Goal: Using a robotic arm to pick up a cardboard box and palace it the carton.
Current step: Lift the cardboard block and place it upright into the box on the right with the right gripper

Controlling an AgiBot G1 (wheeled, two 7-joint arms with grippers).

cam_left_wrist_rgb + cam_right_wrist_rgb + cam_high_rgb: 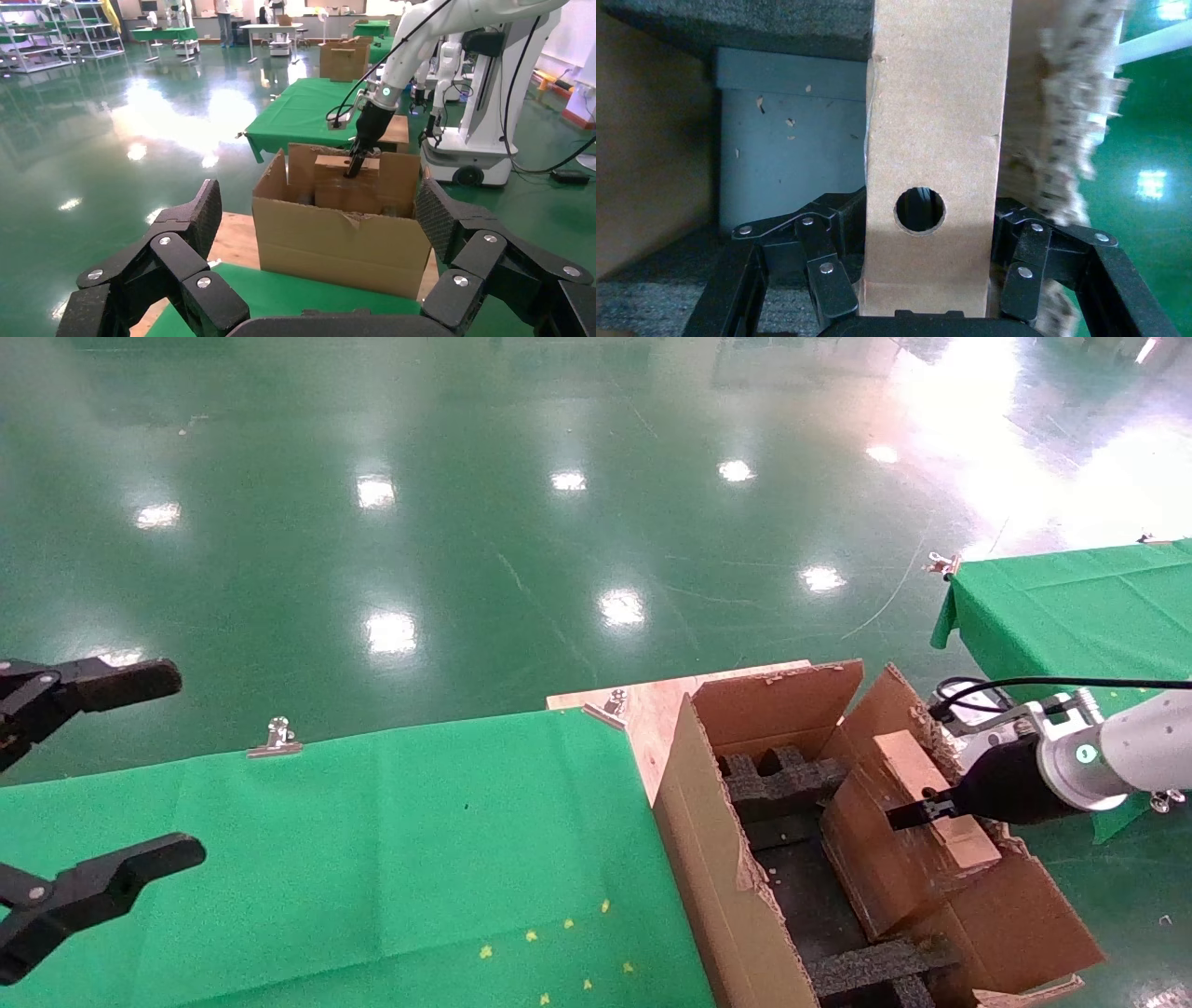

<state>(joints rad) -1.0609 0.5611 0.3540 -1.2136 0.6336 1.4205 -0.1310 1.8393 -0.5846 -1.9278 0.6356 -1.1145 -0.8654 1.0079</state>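
The small brown cardboard box (880, 854) stands on edge inside the carton (717, 877), close to its far-right wall. My right gripper (908, 817), on the white robotic arm (1136, 738), is shut on the box's upper end. In the right wrist view the cardboard box (933, 105) fills the gap between the fingers (831, 270), its round hole facing the camera. From the left wrist view the cardboard box (337, 186) rises above the carton (337, 246) rim with the right gripper (355, 165) on it. My left gripper (186, 766) hangs open at the far left, holding nothing.
Black foam inserts (782, 784) line the carton's bottom. The carton sits on a wooden board (643, 710) beside the green-clothed table (372, 850), which carries a metal clip (277, 736). Another green table (1071, 607) stands at the right. Ragged flaps stick up around the opening.
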